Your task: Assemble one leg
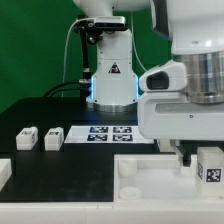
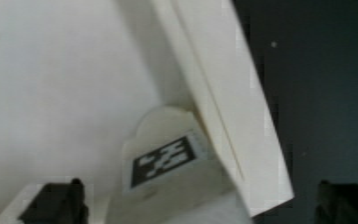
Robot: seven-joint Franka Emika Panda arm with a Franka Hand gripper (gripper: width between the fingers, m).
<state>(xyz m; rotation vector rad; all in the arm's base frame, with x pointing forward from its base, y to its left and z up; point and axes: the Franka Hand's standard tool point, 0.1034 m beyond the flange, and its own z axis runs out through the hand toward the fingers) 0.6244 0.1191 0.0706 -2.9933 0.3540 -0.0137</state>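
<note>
Leg positioned at the tray wall beneath the gripper.

In the exterior view the arm's white wrist housing fills the 3 o'clock side, and the gripper [image 1: 196,157] reaches down at roughly 4 o'clock over the large white tray-shaped piece [image 1: 150,183]. One leg [image 1: 211,165], tag face outward, sits just beside the fingers at the tray's raised wall; the fingers stand apart and do not clamp it. Two further legs [image 1: 41,136] lie in a row on the black table [image 1: 40,110] at 9 o'clock, well apart from the tray. The marker board [image 1: 111,133] lies near centre, before the arm's base. In the wrist view the tagged leg [image 2: 163,157] touches the tray's slanted wall [image 2: 220,100], between the two dark fingertips [image 2: 55,202].
</note>
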